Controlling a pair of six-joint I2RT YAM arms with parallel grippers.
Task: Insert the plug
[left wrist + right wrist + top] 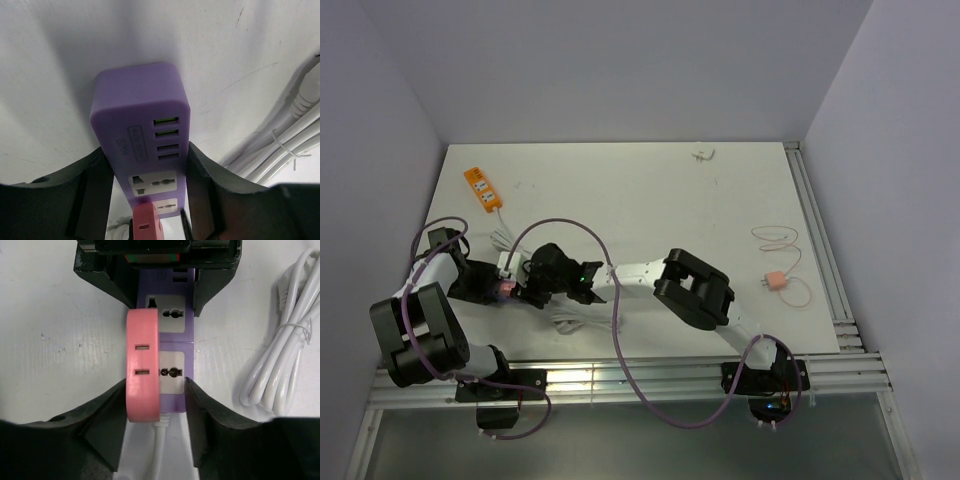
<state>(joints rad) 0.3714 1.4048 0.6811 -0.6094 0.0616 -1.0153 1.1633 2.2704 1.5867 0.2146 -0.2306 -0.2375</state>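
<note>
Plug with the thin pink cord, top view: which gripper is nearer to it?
Right, but only slightly. Both grippers are far to the left of the plug, at the lilac strip. The right gripper sits on the side towards the plug, the left gripper beyond it.

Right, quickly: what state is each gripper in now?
Left gripper: closed on the lilac power strip.
Right gripper: straddling that strip and a pink block; grip cannot be told.
</note>
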